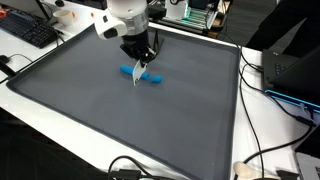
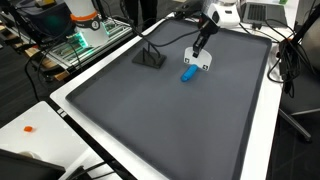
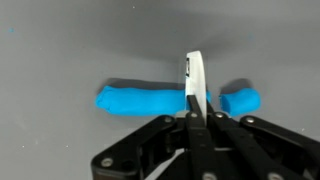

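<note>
My gripper (image 3: 197, 116) is shut on a thin white flat piece (image 3: 196, 78), held on edge. Right below it, a blue rod-shaped object (image 3: 140, 100) lies in two pieces on the dark grey mat (image 3: 60, 50); the white piece crosses in front of it and hides its middle part. In both exterior views the gripper (image 1: 141, 57) (image 2: 201, 47) hangs over the mat's far half, with the white piece (image 1: 137, 73) (image 2: 197, 61) just above the blue object (image 1: 146, 76) (image 2: 188, 75). I cannot tell whether the white piece touches the blue object.
The grey mat (image 1: 120, 120) has a raised dark grey border (image 2: 80, 125). A black stand-like object (image 2: 150, 56) sits on the mat near its edge. A black keyboard (image 1: 30, 30), cables (image 1: 275, 150) and a small orange item (image 2: 30, 129) lie outside the mat.
</note>
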`<state>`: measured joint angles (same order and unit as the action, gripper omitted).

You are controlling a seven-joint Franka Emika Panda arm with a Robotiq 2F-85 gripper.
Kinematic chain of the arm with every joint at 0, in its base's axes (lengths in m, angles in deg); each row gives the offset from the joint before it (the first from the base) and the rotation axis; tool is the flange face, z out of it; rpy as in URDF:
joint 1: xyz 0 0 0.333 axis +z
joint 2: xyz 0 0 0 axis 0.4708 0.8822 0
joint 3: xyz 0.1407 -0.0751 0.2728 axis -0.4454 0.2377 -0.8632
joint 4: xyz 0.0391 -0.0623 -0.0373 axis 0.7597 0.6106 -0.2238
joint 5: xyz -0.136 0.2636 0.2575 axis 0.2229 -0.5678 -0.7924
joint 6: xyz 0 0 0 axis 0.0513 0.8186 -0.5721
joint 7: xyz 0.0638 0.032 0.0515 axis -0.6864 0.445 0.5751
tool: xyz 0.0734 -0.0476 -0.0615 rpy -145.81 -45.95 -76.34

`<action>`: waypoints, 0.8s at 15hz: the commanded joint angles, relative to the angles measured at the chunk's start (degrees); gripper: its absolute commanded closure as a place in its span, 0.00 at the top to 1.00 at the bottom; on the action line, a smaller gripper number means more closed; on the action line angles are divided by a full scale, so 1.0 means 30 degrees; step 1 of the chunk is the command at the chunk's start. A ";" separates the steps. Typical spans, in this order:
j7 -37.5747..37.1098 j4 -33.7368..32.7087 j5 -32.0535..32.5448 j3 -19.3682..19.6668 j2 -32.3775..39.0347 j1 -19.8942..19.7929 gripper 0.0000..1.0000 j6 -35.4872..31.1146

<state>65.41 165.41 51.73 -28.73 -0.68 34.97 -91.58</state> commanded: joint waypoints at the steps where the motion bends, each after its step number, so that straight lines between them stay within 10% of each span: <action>1: -0.0011 -0.0214 0.0339 0.0189 0.0801 0.0135 0.01 -0.0106; 12: 0.0823 -0.0864 -0.0821 -0.0261 0.1400 -0.0366 0.01 0.0708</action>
<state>65.87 163.91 51.22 -28.81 0.77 34.85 -90.36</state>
